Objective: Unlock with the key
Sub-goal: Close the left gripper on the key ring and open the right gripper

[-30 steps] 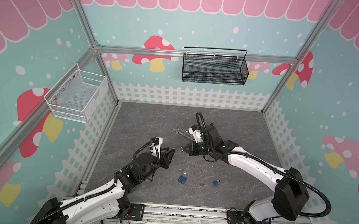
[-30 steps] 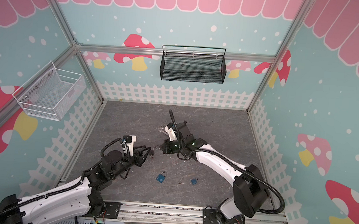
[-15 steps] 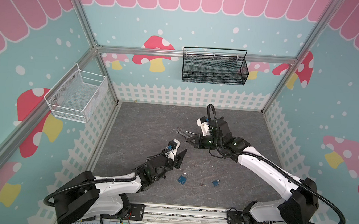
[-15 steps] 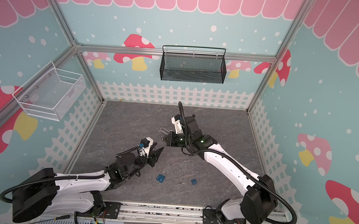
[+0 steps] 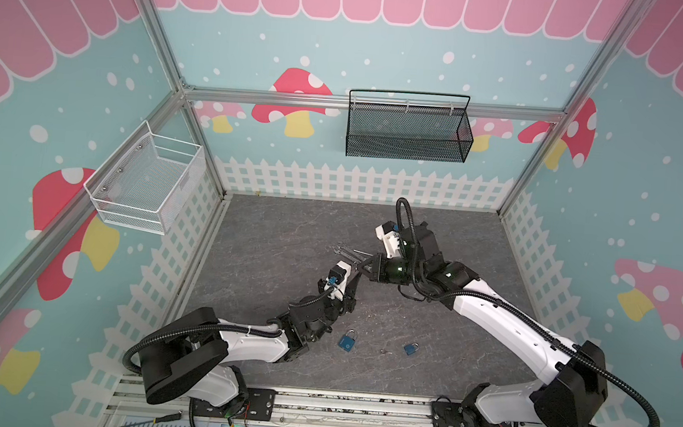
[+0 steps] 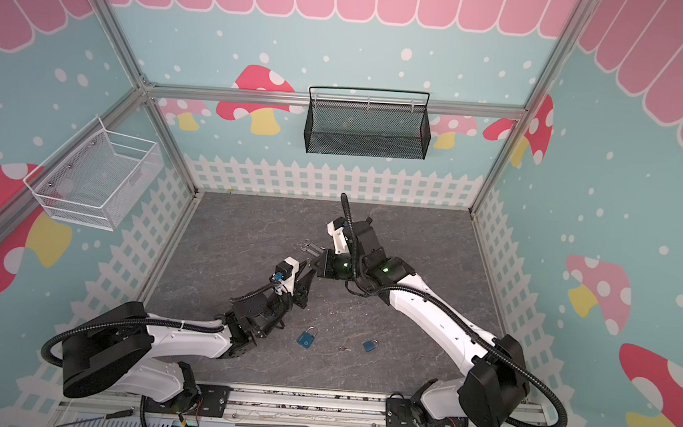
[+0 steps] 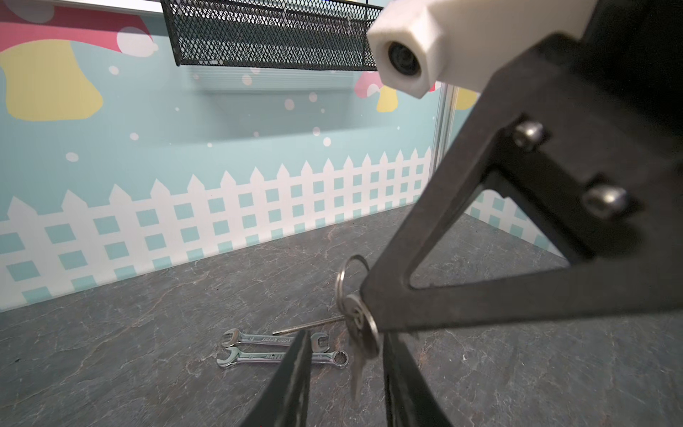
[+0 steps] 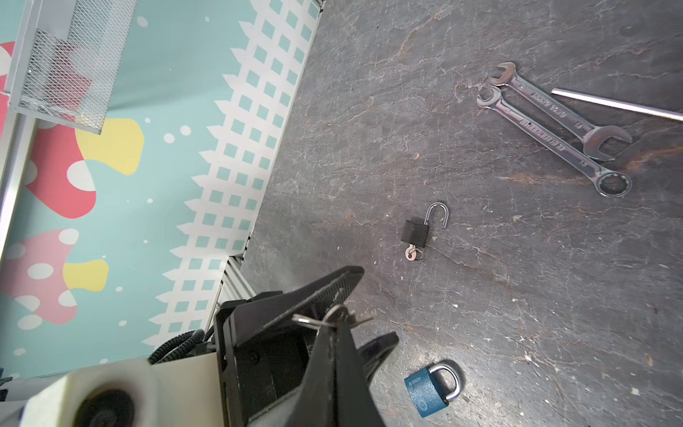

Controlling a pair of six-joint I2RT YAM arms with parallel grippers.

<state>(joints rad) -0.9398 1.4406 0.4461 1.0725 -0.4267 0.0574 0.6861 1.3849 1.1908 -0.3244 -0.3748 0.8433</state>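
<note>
My right gripper [image 8: 334,322] is shut on a small silver key [image 8: 355,317] with its ring, and holds it above the floor near the middle in both top views [image 5: 363,266] [image 6: 317,265]. My left gripper [image 7: 347,338] stands open, one jaw on each side of the hanging key [image 7: 360,351], apart from it. In the top views the left gripper [image 5: 356,277] [image 6: 306,275] meets the right one tip to tip. A shut blue padlock [image 8: 430,392] [image 5: 347,342] lies on the floor below them. A second blue padlock [image 5: 410,348] lies to its right.
A black padlock [image 8: 417,233] with its shackle open and a key in it lies on the floor. Two wrenches [image 5: 345,253] [image 7: 281,349] and a thin rod [image 8: 617,105] lie farther back. A loose small key [image 5: 383,351] sits between the blue padlocks. Wire baskets [image 5: 407,128] hang on the walls.
The right gripper lifted the key and drew back a little. The left gripper swung right and up to it, and its jaws now straddle the key and have narrowed.
</note>
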